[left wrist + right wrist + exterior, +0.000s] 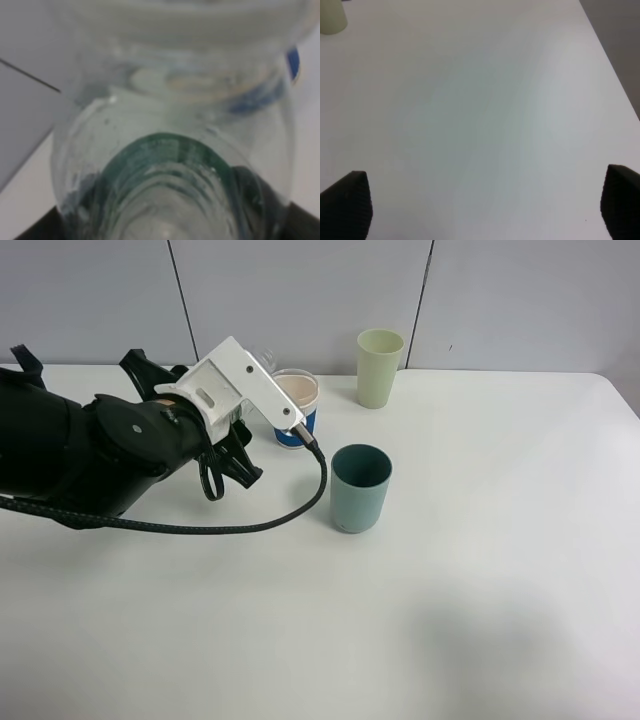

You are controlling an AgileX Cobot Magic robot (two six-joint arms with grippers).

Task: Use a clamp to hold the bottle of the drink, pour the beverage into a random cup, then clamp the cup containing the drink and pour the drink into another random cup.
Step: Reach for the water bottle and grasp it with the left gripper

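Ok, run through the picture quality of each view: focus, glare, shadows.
Exterior high view: sharp and evenly lit, with the teal tumbler crisp and a faint broad shadow on the table nearer the camera. Left wrist view: the clear bottle fills the frame, too close and blurred, warping what lies behind it. Right wrist view: in focus, dark fingers and the pale yellow-green cup both clear-edged.

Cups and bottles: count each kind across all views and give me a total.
Cups: 3 (teal tumbler, blue-sleeved white cup, pale yellow-green cup)
Bottles: 1 (clear bottle)
Total: 4
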